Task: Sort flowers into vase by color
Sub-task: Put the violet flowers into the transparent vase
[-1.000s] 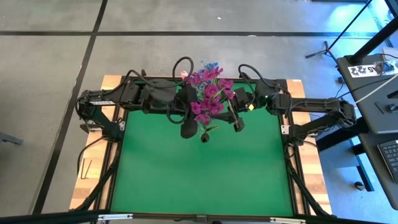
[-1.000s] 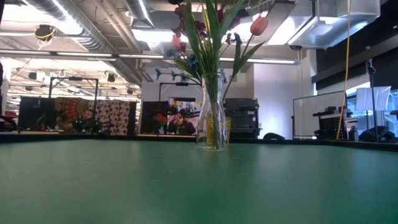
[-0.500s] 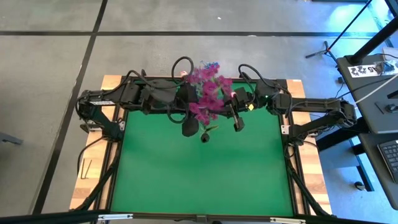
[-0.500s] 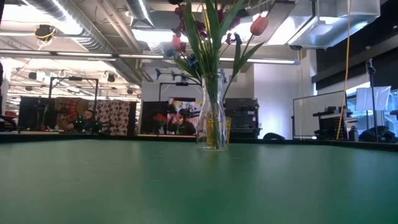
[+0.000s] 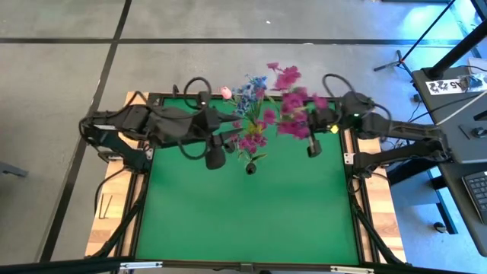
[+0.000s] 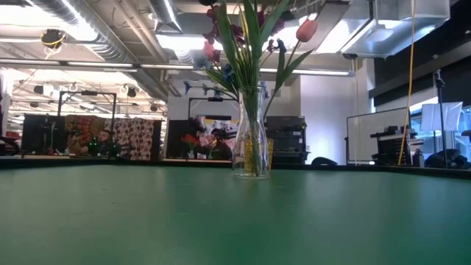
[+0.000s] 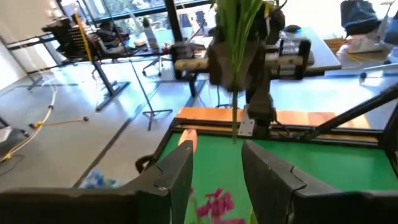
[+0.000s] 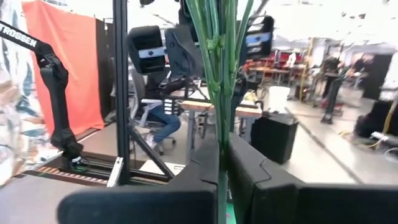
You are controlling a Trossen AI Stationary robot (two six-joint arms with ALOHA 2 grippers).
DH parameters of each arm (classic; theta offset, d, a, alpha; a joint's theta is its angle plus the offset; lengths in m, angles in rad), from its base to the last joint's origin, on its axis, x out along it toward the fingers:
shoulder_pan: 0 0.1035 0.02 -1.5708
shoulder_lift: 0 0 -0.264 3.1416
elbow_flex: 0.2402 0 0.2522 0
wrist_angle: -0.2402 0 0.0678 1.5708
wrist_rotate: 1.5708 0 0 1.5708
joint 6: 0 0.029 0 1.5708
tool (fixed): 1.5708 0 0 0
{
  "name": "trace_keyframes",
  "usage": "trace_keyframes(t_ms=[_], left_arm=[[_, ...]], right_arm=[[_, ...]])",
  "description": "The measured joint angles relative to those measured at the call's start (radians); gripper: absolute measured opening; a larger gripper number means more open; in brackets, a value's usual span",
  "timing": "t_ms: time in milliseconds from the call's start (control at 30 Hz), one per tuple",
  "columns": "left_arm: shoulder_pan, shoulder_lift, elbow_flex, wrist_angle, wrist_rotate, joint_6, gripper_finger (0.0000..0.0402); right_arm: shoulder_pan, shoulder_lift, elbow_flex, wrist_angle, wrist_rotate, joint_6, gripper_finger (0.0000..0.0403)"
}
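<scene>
While the vase (image 6: 251, 132) stands toward the far edge of the green table (image 5: 243, 221), the right gripper (image 8: 222, 163), fingers pinched tight on a bunch of green stems, holds the magenta sprays (image 5: 291, 106) up just right of it. They want carrying clear and setting apart. The left gripper (image 7: 216, 167) hangs beside the vase, fingers parted and empty. I count one vase; left in it seem blue sprays (image 5: 251, 87), two pink tulips (image 6: 307, 29) and some magenta blooms.

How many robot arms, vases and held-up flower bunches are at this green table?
Robot arms: 2 (left arm, right arm)
Glass vase: 1
Held-up magenta bunch, in the right gripper: 1
Total: 4
</scene>
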Motion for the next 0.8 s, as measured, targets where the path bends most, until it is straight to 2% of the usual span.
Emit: trace_keyframes(t_ms=[133, 233, 400, 567, 633, 800], left_arm=[[-0.034, -0.033, -0.003, -0.057, -0.061, -0.029, 0.0134], [-0.061, -0.052, -0.023, -0.059, -0.108, -0.032, 0.0135], [-0.101, -0.095, -0.101, -0.057, -0.187, -0.054, 0.0135], [-0.123, -0.168, -0.280, 0.045, -0.284, -0.083, 0.0135], [-0.141, -0.207, -0.364, 0.148, -0.283, -0.044, 0.0133], [-0.165, -0.332, -0.568, 0.279, -0.270, -0.032, 0.0130]], right_arm=[[0.000, -0.106, -0.067, 0.001, 0.011, -0.006, 0.0010], [0.000, -0.197, -0.160, 0.045, 0.058, -0.006, 0.0012], [0.000, -0.305, -0.366, 0.241, 0.078, 0.035, 0.0008], [0.000, -0.314, -0.528, 0.437, 0.119, 0.065, 0.0011], [0.000, -0.291, -0.573, 0.497, 0.143, 0.073, 0.0011], [0.000, -0.244, -0.651, 0.638, 0.170, 0.074, 0.0009]])
